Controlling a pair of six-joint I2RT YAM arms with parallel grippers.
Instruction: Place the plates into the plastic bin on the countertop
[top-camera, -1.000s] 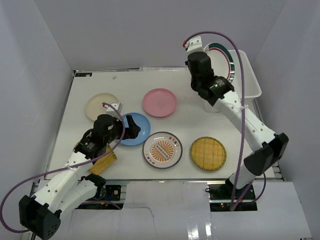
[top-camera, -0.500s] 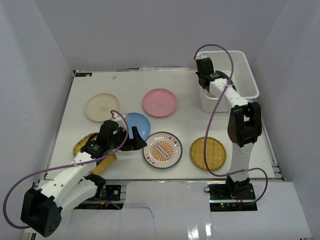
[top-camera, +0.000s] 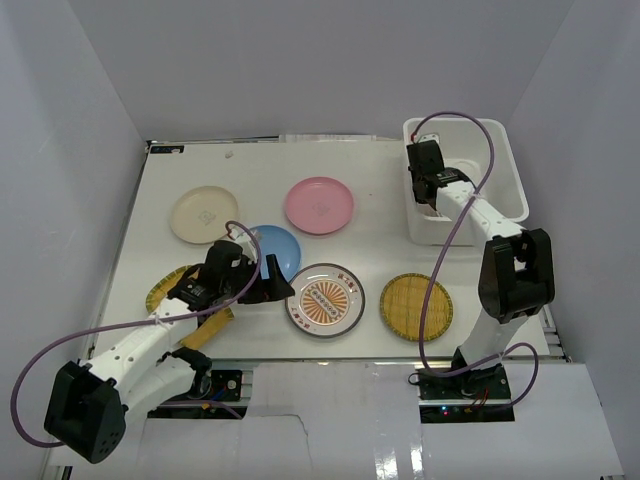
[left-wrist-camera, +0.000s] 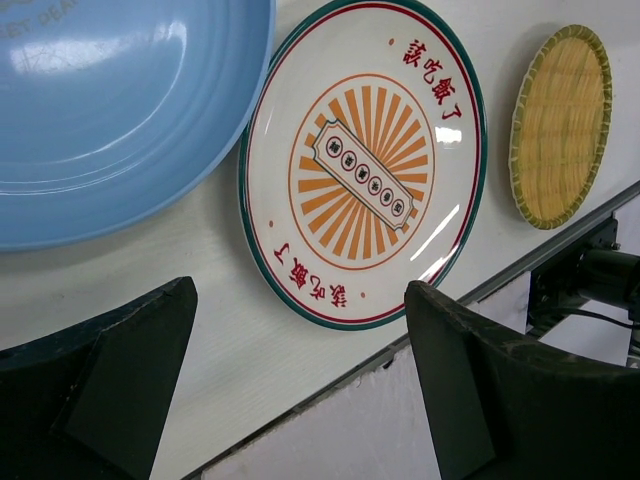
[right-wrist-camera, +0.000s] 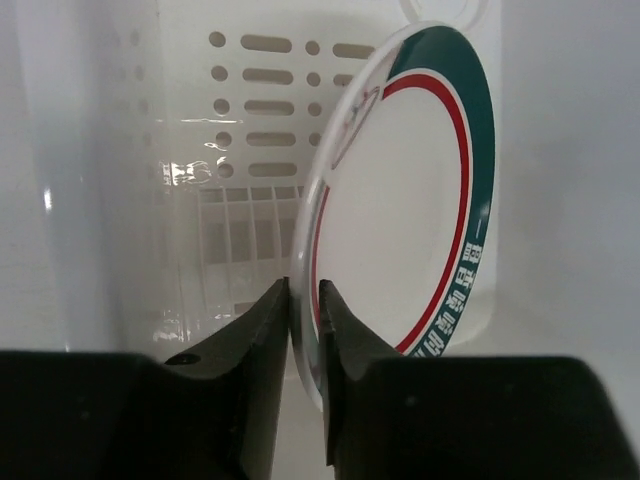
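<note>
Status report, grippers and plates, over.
Right gripper opening to release striped plate, upright inside bin. Left gripper open, empty, near blue plate. Nothing in the way.

7 plates counted: 1 cream plate (top-camera: 204, 214), 1 pink plate (top-camera: 319, 205), 1 blue plate (top-camera: 280, 248), 1 orange-centred plate (top-camera: 325, 299), 1 green-rimmed plate (right-wrist-camera: 400, 200), and 2 yellow woven ones, right yellow plate (top-camera: 416, 306) in full view, left yellow plate (top-camera: 161, 290) partly hidden. 1 white plastic bin (top-camera: 508, 165). 1 countertop (top-camera: 370, 245). 2 robot arms, left arm (top-camera: 140, 345) and right arm (top-camera: 505, 270)
</note>
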